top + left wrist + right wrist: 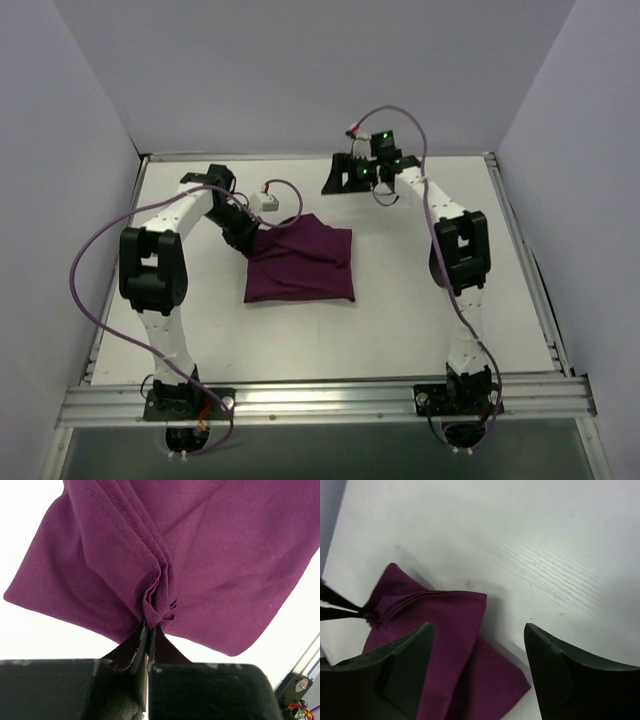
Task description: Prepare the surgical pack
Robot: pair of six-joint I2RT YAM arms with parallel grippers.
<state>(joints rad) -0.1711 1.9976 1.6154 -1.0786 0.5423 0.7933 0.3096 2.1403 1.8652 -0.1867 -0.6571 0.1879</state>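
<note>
A folded dark purple cloth (304,263) lies in the middle of the white table. My left gripper (252,236) is shut on the cloth's far left corner, where the layers bunch up between the tips (150,625). The cloth (200,555) fills most of the left wrist view. My right gripper (345,175) is open and empty, held above the table at the far side, beyond the cloth. The right wrist view shows the cloth (455,650) below and between its spread fingers. No steel tray, instruments or gauze pads are in view.
The white table (420,300) is walled by grey panels on the left, back and right. An aluminium rail (320,400) runs along the near edge by the arm bases. Purple cables loop off both arms.
</note>
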